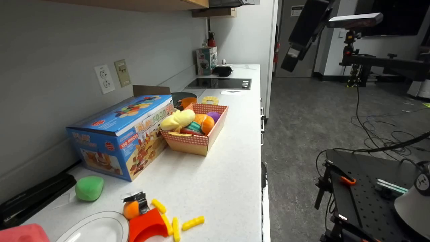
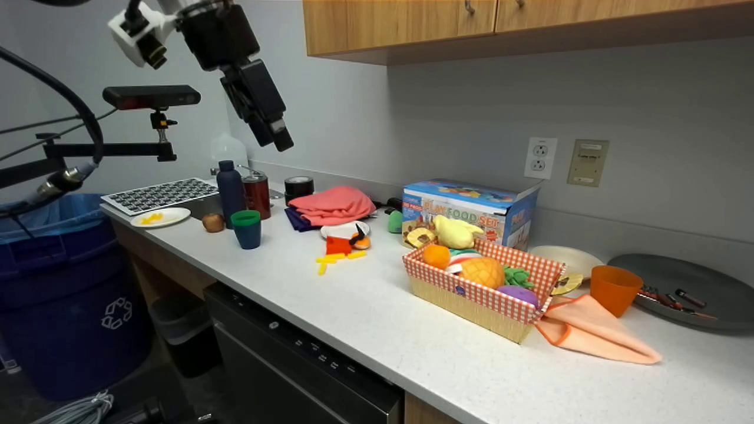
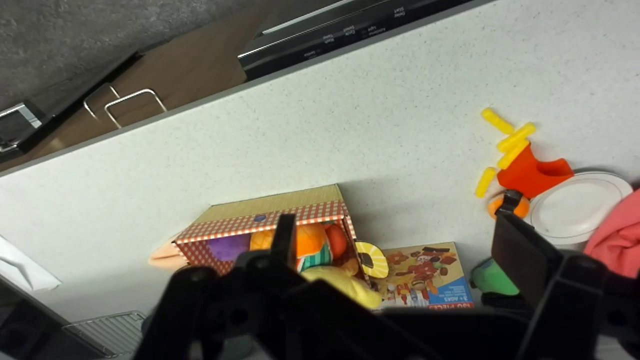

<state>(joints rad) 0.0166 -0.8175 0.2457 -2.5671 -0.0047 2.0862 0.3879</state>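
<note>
The tool (image 3: 395,222) hangs high above the counter (image 2: 353,300), touching nothing in both exterior views; in the wrist view its fingers stand wide apart with nothing gripped. Prominent below them is the checked basket (image 2: 465,307), resting upright on the counter. The pale yellow plush (image 2: 455,233) lies across its rim at the corner by the play-food box (image 2: 465,203), while the round orange piece (image 2: 436,257), the pineapple plush (image 2: 483,272) and the purple piece (image 2: 518,294) sit inside, the purple one toward the basket's end by the peach cloth (image 2: 601,338). The box stands close behind the basket, on its wall side. Well apart from the basket, past the end away from the cloth, yellow fries (image 3: 516,137) lie loose on the counter. Careful handling at the basket would, I judge, mean centring over one piece while high up, then lowering straight so that neither finger catches the rim or knocks the box; the basket looks light and could skid if nudged. The yellow plush, being topmost, is probably easiest to reach, yet might tip outward if pushed from the side. Plush should give under pressure, so a slow, mild squeeze around its thick middle ought to hold better than pinching an end.
</note>
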